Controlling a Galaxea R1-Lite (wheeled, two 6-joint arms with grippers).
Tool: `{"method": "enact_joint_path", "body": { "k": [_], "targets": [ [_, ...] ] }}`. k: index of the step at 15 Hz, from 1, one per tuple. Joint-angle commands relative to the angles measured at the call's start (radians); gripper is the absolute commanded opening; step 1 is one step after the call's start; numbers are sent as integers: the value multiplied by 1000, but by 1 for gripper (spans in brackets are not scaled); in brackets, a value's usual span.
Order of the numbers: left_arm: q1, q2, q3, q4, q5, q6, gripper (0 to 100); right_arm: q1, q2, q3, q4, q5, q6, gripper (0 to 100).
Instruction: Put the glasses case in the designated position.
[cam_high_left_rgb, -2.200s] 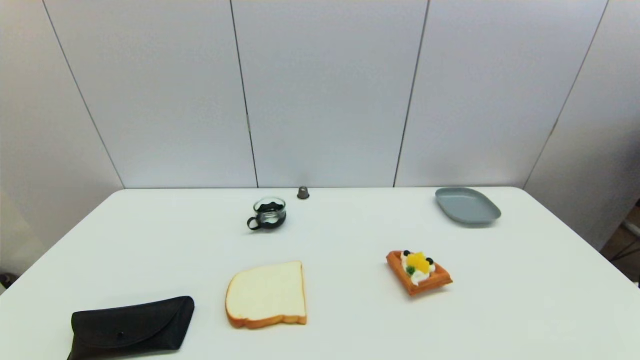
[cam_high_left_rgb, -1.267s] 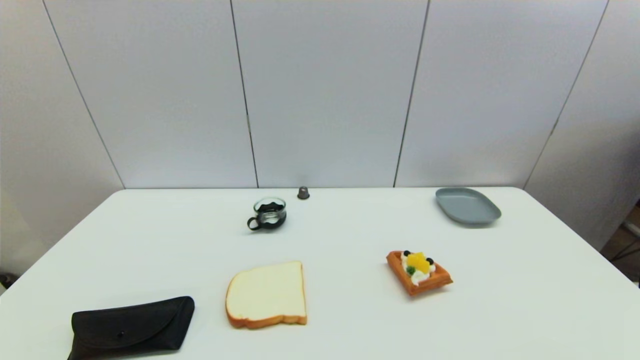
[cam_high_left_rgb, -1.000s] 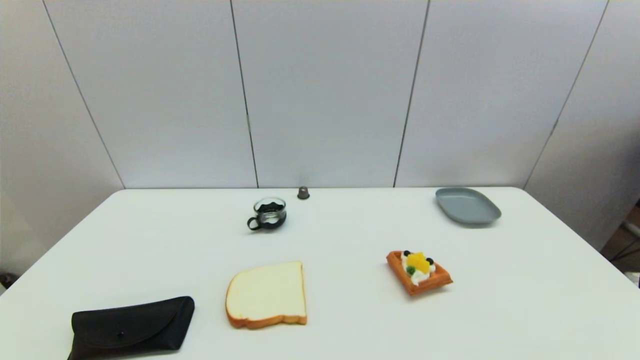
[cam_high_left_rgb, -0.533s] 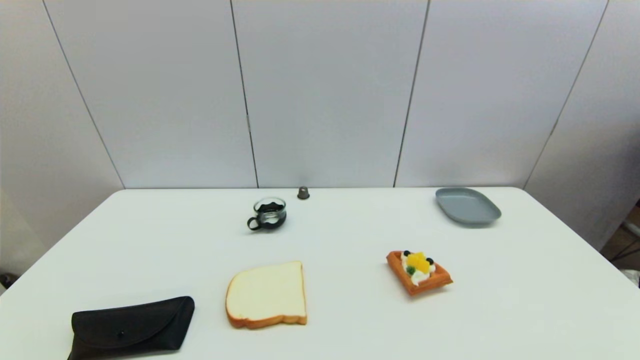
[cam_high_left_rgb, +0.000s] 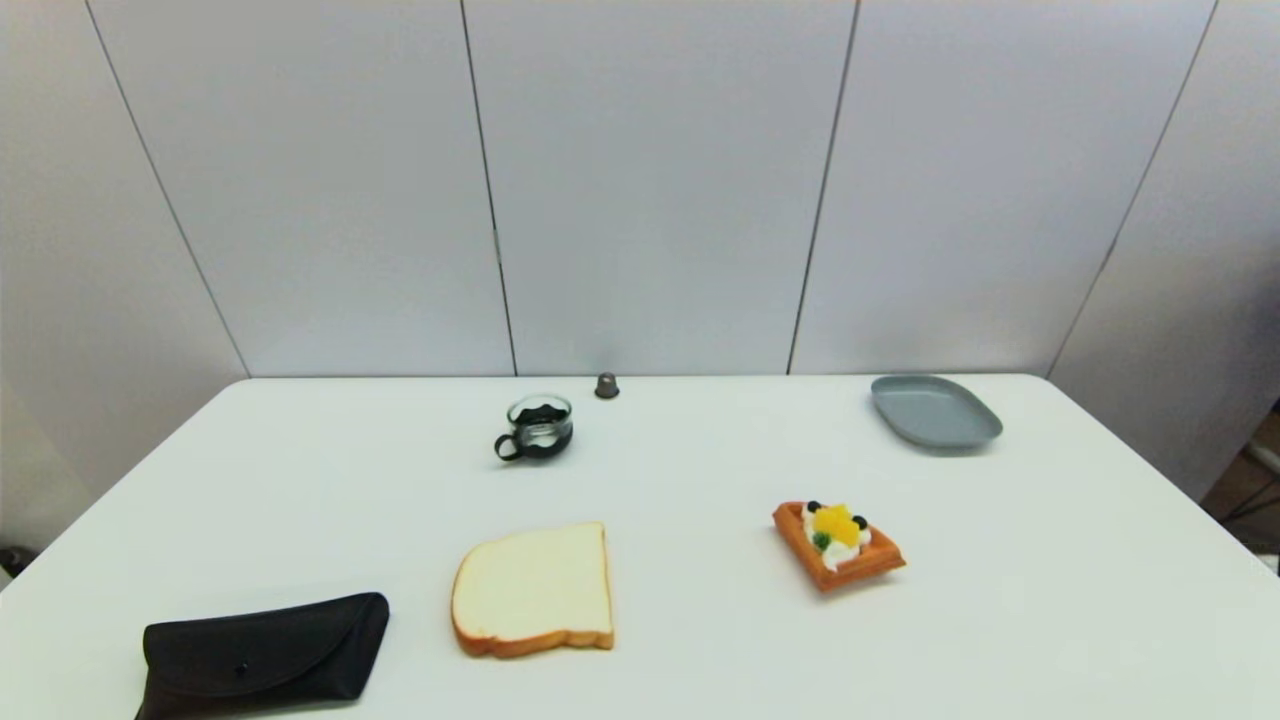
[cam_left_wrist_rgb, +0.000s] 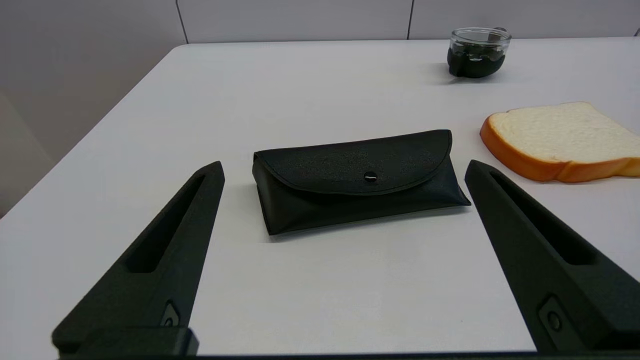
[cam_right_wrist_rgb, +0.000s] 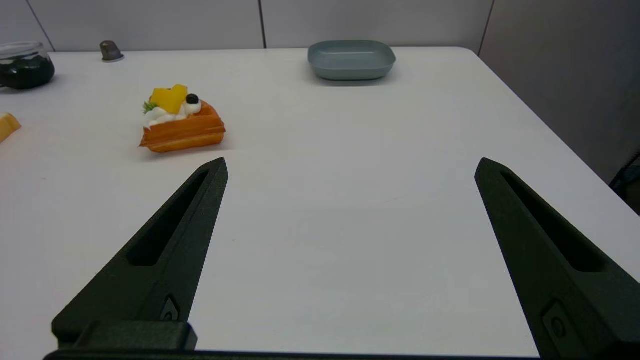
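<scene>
Bread slice (cam_high_left_rgb: 533, 590) lies just beside the glasses case (cam_high_left_rgb: 260, 655); left claw (cam_left_wrist_rgb: 345, 170) and right claw (cam_right_wrist_rgb: 350, 167) spread wide.

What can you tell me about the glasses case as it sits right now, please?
The glasses case is a long, matte black pouch that looks like soft leather. Its curved flap is folded shut over the front, with a small snap button at the middle. It lies flat on the white table, near the front left corner, left of the bread and apart from it. The open left gripper faces it; nothing touches it.
</scene>
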Motion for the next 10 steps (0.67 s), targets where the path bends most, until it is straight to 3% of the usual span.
{"method": "enact_joint_path", "body": {
  "k": [1, 6, 10],
  "targets": [
    [0, 0, 0, 1, 0, 12, 100, 0, 1, 0, 0, 0, 1, 100],
    [0, 5, -19, 26, -5, 69, 100, 0, 1, 0, 0, 0, 1, 100],
    [0, 71, -201, 219, -5, 155, 100, 0, 1, 0, 0, 0, 1, 100]
  ]
}}
